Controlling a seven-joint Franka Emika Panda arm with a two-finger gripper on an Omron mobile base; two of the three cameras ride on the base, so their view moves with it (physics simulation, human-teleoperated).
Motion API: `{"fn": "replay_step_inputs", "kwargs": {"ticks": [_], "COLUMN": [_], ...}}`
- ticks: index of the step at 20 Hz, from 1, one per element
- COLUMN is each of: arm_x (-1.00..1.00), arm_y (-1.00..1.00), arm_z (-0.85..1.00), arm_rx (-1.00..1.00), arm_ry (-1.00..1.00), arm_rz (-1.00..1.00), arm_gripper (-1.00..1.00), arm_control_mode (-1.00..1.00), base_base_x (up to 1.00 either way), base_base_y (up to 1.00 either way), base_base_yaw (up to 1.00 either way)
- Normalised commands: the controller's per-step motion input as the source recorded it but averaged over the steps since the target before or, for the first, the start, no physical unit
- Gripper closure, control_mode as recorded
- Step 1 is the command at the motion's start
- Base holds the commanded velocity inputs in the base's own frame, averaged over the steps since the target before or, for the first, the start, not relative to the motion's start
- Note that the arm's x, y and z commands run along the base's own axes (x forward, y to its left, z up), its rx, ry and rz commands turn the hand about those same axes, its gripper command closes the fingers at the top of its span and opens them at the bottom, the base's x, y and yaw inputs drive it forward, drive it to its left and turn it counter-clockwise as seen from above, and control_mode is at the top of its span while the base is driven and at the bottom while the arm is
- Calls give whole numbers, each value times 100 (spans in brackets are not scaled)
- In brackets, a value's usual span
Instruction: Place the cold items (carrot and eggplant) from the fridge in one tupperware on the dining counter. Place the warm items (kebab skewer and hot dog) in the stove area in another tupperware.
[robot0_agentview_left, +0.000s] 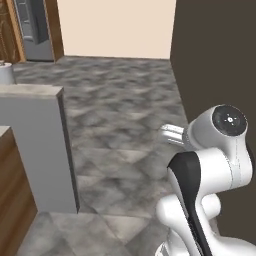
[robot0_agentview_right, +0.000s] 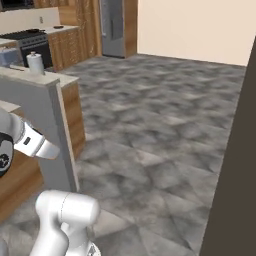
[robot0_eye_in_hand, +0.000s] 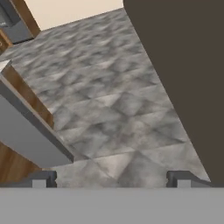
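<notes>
My gripper (robot0_eye_in_hand: 113, 178) is open. Its two dark fingertips (robot0_eye_in_hand: 43, 178) stand wide apart at the bottom of the hand view, with nothing between them but grey stone floor (robot0_eye_in_hand: 109, 109). My white arm (robot0_agentview_left: 210, 170) is folded close to the base. The fridge (robot0_agentview_right: 112, 27) stands far off across the room, its steel door shut, and also appears as the fridge (robot0_agentview_left: 35, 30) at the upper left. The stove (robot0_agentview_right: 30, 42) sits along the far left wall. The carrot, eggplant, kebab skewer and hot dog are out of view; a blue tupperware is partly in view on the counter.
A grey-sided counter end (robot0_agentview_left: 35, 145) with a pale stone top juts in from the left, seen too as the counter (robot0_agentview_right: 45, 110). A paper towel roll (robot0_agentview_right: 35, 62) stands on it. A dark wall (robot0_agentview_left: 215, 50) rises close on the right. Open floor (robot0_agentview_left: 120, 100) stretches ahead.
</notes>
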Motion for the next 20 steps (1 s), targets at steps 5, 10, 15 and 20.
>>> {"fn": "replay_step_inputs", "kwargs": {"ticks": [5,10,15,20], "arm_x": [0,0,0,0], "arm_y": [0,0,0,0], "arm_z": [0,0,0,0], "arm_rx": [0,0,0,0], "arm_ry": [0,0,0,0], "arm_rz": [0,0,0,0], "arm_gripper": [-100,-100,-100,-100], "arm_control_mode": [100,100,100,100], "base_base_x": [88,95,98,99], "base_base_y": [-66,-48,-44,-48], "base_base_yaw": [20,21,22,25]}}
